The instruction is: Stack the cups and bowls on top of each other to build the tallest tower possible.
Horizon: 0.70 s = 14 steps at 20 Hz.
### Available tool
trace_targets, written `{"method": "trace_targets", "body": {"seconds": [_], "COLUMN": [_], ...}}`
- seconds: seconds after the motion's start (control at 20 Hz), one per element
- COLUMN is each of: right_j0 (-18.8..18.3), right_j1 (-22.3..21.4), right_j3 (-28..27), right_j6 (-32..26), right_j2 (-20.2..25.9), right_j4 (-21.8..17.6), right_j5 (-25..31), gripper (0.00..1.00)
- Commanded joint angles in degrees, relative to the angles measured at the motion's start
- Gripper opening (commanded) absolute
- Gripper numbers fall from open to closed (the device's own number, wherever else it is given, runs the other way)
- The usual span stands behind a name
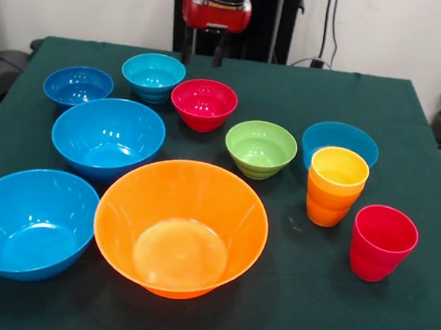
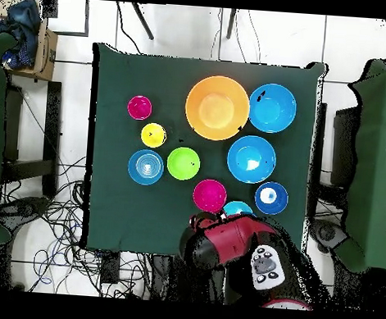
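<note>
My gripper (image 1: 202, 54) hangs open and empty at the table's far edge, just behind the red bowl (image 1: 203, 104) and the light-blue bowl (image 1: 152, 76). The very large orange bowl (image 1: 180, 228) stands upright at the near middle, with two large blue bowls (image 1: 27, 223) (image 1: 108, 136) to its left. A dark-blue bowl (image 1: 78, 87), a green bowl (image 1: 261, 148) and another blue bowl (image 1: 340, 139) stand singly. A yellow cup (image 1: 338, 169) sits nested in an orange cup (image 1: 327, 205). A red cup (image 1: 383, 243) stands alone at the right. No bowl rests on another.
The dark green cloth (image 1: 267, 314) covers the table. In the overhead view the arm (image 2: 227, 242) covers part of the light-blue bowl (image 2: 238, 208). Chairs and cables lie around the table.
</note>
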Motion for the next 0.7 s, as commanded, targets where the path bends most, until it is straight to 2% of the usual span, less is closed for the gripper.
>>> {"method": "trace_targets", "body": {"seconds": [0.05,0.25,0.4,0.6,0.7], "right_j0": [0.14,2.0,4.71,5.09,6.42], "right_j1": [6.19,9.85,13.25,15.19,16.57], "right_j3": [-7.84,-11.16,-14.28,-15.98,-17.06], "right_j6": [-6.26,-2.28,1.24,1.56,2.41], "right_j2": [3.66,1.9,-0.78,-1.89,-3.71], "right_j4": [-8.07,-10.88,-12.55,-13.96,-14.42], "right_j5": [2.66,-0.94,-4.27,-5.88,-7.62], "gripper": [1.0,1.0,1.0,1.0,1.0]}}
